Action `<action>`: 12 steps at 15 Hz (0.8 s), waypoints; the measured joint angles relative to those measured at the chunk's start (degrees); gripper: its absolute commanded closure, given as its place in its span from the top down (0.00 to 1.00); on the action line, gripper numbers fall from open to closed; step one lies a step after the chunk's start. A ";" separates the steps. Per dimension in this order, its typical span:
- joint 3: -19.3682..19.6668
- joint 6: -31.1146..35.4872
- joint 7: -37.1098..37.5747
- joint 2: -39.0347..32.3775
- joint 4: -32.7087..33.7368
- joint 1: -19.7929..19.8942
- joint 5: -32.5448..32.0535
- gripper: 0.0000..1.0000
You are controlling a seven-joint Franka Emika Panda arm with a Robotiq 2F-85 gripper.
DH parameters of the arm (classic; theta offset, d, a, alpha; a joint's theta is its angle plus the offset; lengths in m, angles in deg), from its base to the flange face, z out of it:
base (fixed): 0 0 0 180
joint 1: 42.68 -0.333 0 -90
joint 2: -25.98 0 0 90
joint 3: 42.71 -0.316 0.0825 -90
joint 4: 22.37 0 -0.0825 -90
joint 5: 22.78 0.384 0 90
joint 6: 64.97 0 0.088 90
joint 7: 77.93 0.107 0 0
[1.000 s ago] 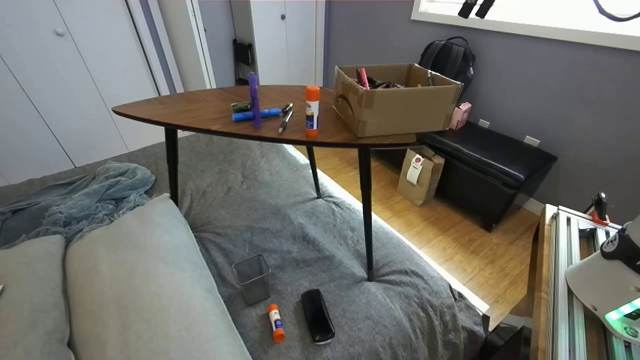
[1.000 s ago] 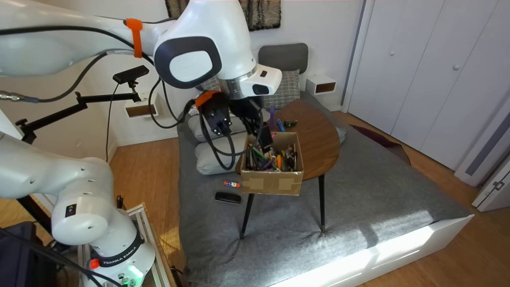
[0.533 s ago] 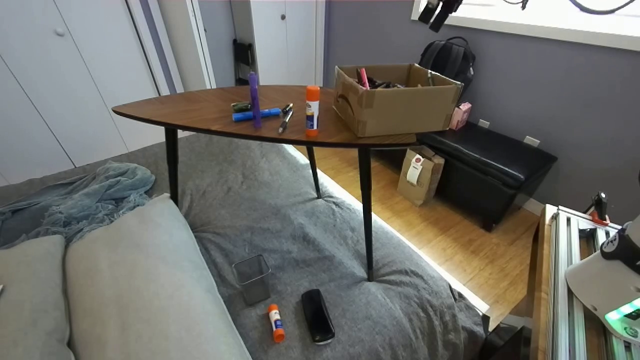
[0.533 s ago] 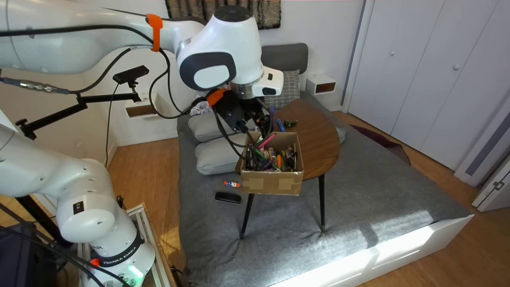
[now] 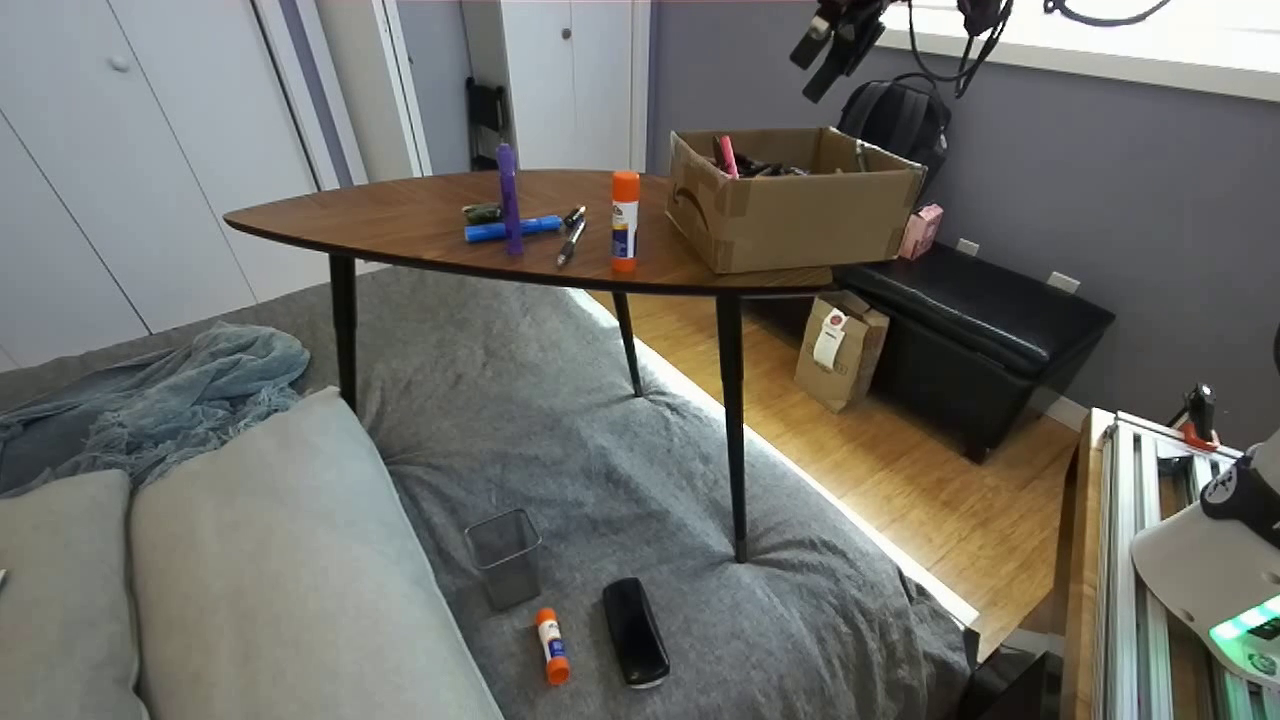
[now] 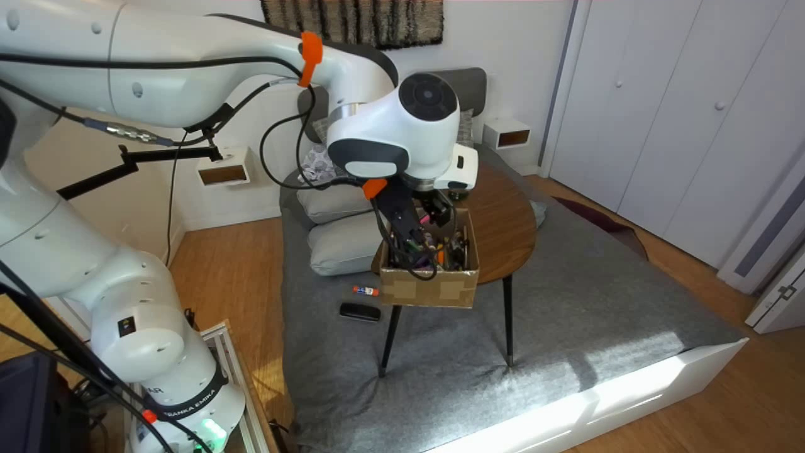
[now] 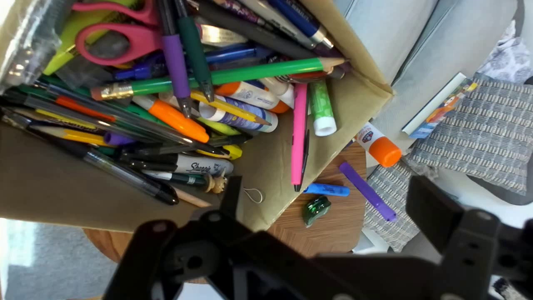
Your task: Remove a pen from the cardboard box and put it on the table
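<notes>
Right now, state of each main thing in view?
Gripper: open, holding nothing
Cardboard box: open on top
Pink pen: in box
Green pencil: sharpened
Pink scissors: open or shut unclear
Purple marker: upright
Blue marker: lying down
Glue stick on table: upright, capped
Closet doors: shut

The arm (image 6: 188, 94) is outstretched, its gripper (image 5: 809, 75) slanting downward, fingers (image 7: 433, 208) apart

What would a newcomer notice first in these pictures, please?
The eye probably goes first to the big white robot arm dominating the left of an exterior view, its end effector open. Next comes the cardboard box of jumbled pens on the wooden table, pink-handled scissors inside.
</notes>
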 measured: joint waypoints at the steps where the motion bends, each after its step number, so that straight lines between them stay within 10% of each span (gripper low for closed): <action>1: -0.04 0.00 -1.46 -1.34 0.22 0.00 1.92 1.00; 8: -3.50 0.08 -6.80 -11.15 4.65 1.56 11.39 1.00; 9: -4.25 0.09 -6.80 -12.31 5.47 2.03 11.99 0.75; 12: -6.45 0.09 -6.76 -15.33 7.85 3.52 13.03 0.57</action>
